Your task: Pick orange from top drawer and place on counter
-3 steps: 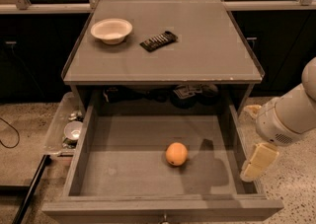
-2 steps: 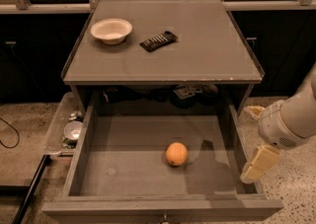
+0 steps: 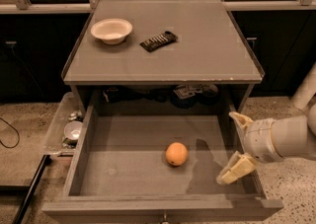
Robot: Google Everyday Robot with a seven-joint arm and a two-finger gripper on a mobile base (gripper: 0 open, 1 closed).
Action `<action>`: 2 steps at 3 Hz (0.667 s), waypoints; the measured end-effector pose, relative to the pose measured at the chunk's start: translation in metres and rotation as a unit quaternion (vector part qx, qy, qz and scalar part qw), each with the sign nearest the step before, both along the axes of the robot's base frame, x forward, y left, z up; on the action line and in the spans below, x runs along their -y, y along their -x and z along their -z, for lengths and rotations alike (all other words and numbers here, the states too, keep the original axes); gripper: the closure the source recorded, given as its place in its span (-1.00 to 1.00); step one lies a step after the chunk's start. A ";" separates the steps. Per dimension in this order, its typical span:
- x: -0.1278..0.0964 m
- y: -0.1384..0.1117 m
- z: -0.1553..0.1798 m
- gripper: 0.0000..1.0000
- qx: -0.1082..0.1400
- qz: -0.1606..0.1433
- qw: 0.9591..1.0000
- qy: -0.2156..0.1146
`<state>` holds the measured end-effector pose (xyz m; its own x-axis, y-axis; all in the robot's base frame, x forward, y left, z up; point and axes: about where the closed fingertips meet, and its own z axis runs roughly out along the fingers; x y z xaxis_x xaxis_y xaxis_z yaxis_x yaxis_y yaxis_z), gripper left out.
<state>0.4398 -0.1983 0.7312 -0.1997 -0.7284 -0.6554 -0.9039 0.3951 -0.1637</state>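
You have the small round orange fruit (image 3: pixel 176 154) lying loose on the flat bottom of the wide grey wooden drawer (image 3: pixel 123 166), a little right of its middle. The drawer stands pulled out. Your pale two-finger tool (image 3: pixel 227 147) hangs at the drawer's right end, by the side wall. Its fingers are spread wide, hold nothing, and are clear of the fruit. On the grey square tabletop (image 3: pixel 207 45) above sit a white bowl (image 3: pixel 111 29) and, near it, a flat black object (image 3: pixel 158 41). A clear plastic tray (image 3: pixel 59 127) juts out left of the drawer.
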 end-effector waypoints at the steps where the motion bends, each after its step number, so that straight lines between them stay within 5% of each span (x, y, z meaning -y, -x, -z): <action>1: -0.024 -0.012 0.014 -1.00 0.026 -0.012 0.998 -0.048; 2: -0.024 -0.012 0.014 -1.00 0.026 -0.012 0.998 -0.048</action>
<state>0.4520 -0.1746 0.7173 -0.1460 -0.6661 -0.7315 -0.9048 0.3889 -0.1735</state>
